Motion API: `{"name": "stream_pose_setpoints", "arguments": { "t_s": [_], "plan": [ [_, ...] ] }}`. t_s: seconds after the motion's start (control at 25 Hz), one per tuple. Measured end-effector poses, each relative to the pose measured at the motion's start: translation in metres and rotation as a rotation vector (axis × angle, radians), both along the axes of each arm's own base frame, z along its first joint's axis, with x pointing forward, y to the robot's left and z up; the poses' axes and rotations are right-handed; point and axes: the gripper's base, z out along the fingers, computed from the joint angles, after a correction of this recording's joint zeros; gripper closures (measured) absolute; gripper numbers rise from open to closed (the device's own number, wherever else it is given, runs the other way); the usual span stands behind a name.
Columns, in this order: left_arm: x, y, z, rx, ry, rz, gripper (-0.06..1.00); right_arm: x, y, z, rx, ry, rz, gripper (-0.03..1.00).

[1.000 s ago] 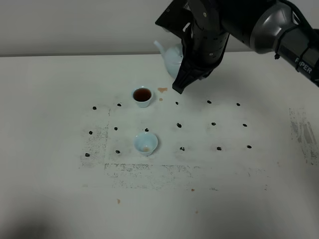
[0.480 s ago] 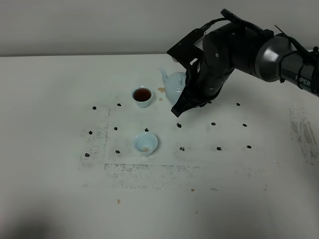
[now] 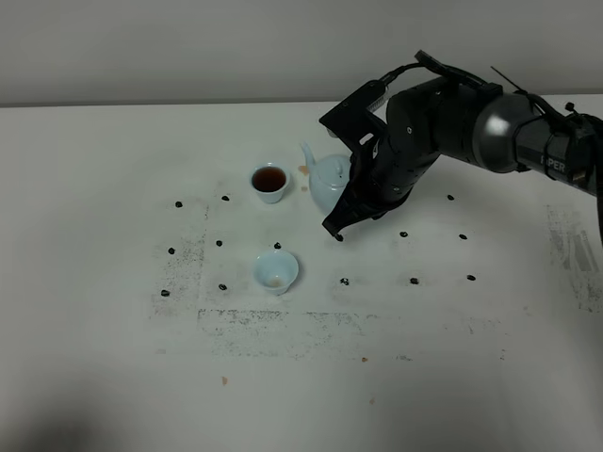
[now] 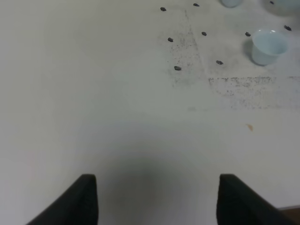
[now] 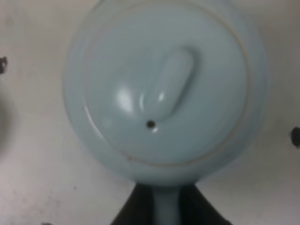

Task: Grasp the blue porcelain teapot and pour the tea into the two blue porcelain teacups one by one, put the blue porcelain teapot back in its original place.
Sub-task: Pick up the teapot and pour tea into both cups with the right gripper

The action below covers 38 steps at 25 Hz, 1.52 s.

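The blue porcelain teapot (image 3: 326, 181) stands upright just right of the far teacup (image 3: 269, 182), which holds dark tea. Whether the pot rests on the table or hangs just above it I cannot tell. My right gripper (image 3: 350, 201) is shut on its loop handle. In the right wrist view the lid (image 5: 165, 89) fills the frame, with the handle pinched at my right gripper (image 5: 166, 208). The near teacup (image 3: 275, 270) holds only a faint trace of tea and also shows as the teacup (image 4: 268, 45) in the left wrist view. My left gripper (image 4: 154, 201) is open over bare table.
The white table (image 3: 104, 188) carries a grid of small black marks (image 3: 413, 281) around the cups. Brown tea spots (image 3: 306, 170) lie between the teapot and the far teacup. A worn speckled patch (image 3: 273, 325) lies in front of the near cup.
The right arm has brought the teapot down, to low beside the tea-filled cup. Both cups stayed put.
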Motion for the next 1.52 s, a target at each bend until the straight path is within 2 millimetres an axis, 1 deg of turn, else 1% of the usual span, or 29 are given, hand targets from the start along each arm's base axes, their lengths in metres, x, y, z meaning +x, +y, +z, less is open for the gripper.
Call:
{"name": "stream_pose_setpoints", "arguments": {
  "t_s": [0.16,0.44,0.56,0.76,0.84,1.0,1.08,1.2,1.4,1.52],
  "plan": [
    [0.000,0.000,0.000,0.000,0.000,0.000,0.38,0.001,0.000,-0.006,0.000,0.005,0.001,0.89],
    [0.000,0.000,0.000,0.000,0.000,0.000,0.38,0.000,0.000,-0.004,-0.006,0.000,0.005,0.89],
    [0.000,0.000,0.000,0.000,0.000,0.000,0.38,-0.004,-0.003,0.009,-0.030,0.005,0.016,0.89],
    [0.000,0.000,0.000,0.000,0.000,0.000,0.38,-0.014,-0.010,0.042,-0.063,-0.005,0.030,0.89],
    [0.000,0.000,0.000,0.000,0.000,0.000,0.38,-0.023,-0.011,0.048,-0.092,0.004,0.047,0.89],
    [0.000,0.000,0.000,0.000,0.000,0.000,0.38,-0.045,-0.009,0.047,-0.136,0.024,0.092,0.89],
    [0.000,0.000,0.000,0.000,0.000,0.000,0.38,-0.055,-0.006,0.047,-0.150,0.014,0.130,0.89],
    [0.000,0.000,0.000,0.000,0.000,0.000,0.38,-0.063,0.002,0.047,-0.184,-0.016,0.228,0.89],
    [0.000,0.000,0.000,0.000,0.000,0.000,0.38,-0.072,0.018,0.048,-0.271,-0.068,0.426,0.89],
    [0.000,0.000,0.000,0.000,0.000,0.000,0.38,-0.072,0.019,0.048,-0.332,-0.084,0.504,0.89]
  ]
}}
